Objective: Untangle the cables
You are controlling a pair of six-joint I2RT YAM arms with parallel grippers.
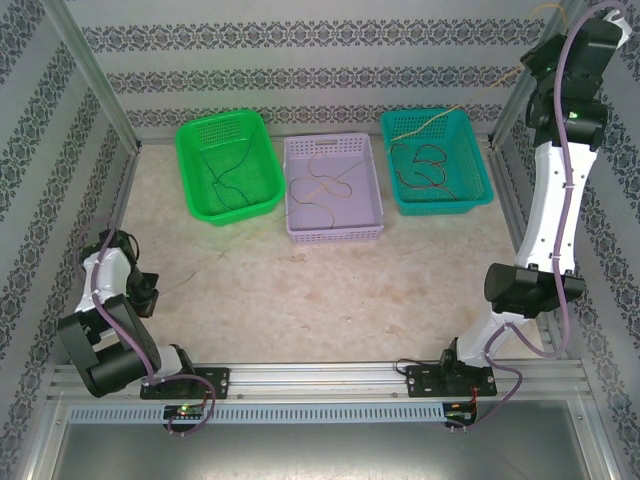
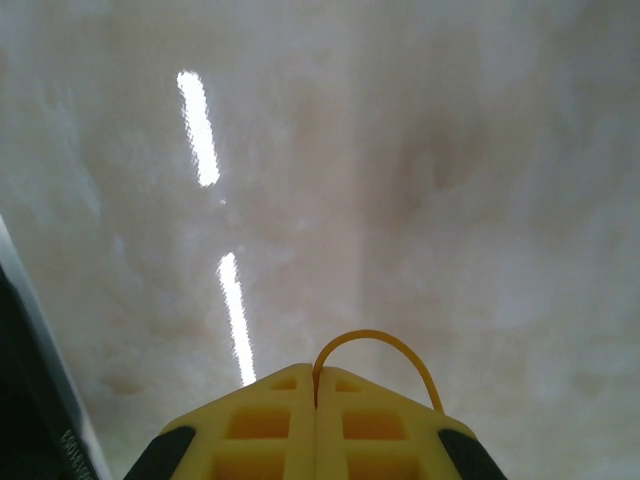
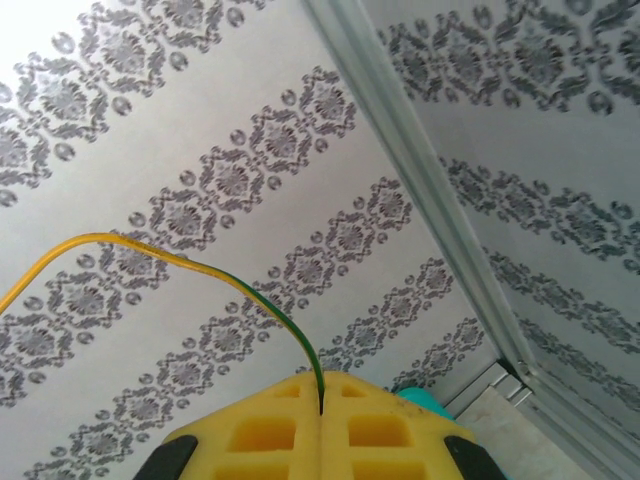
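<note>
My right gripper [image 3: 322, 378] is shut on a yellow-and-green cable [image 3: 250, 290] that arcs off to the left in front of the patterned wall. From above, that gripper [image 1: 533, 62] is raised high at the back right, and the yellow cable [image 1: 432, 122] slants down from it over the teal basket [image 1: 480, 170], where a dark cable [image 1: 425, 165] lies, and on toward my left gripper. My left gripper [image 2: 316, 372] is shut low over the table, and a short yellow cable loop [image 2: 385, 340] comes out of its seam. From above it [image 1: 148, 295] sits folded at the near left.
Three baskets stand in a row at the back. The green basket [image 1: 195, 140] holds a dark cable [image 1: 232, 170]. The lilac basket [image 1: 300, 150] holds a brown cable [image 1: 325, 190]. Metal frame posts and patterned walls close in both sides.
</note>
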